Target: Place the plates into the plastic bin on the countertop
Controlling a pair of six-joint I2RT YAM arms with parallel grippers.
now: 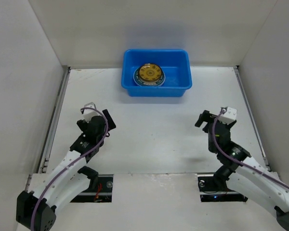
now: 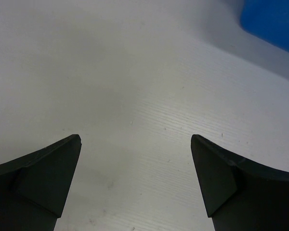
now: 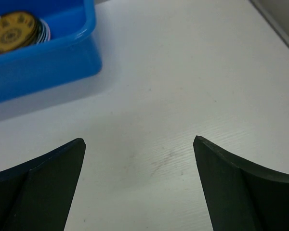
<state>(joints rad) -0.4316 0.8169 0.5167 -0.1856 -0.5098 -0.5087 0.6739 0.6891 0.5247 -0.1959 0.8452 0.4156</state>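
Well, stacked in a pile inside the blue bin (image 1: 156,91), toward its left side: the plates (image 1: 150,74), with a yellow patterned one on top; sits at the far middle of the white countertop (image 1: 154,139). Near the front, left gripper (image 1: 107,121) and right gripper (image 1: 201,118), well apart from each other and from the bin; both with jaws spread wide, only white countertop showing between them.
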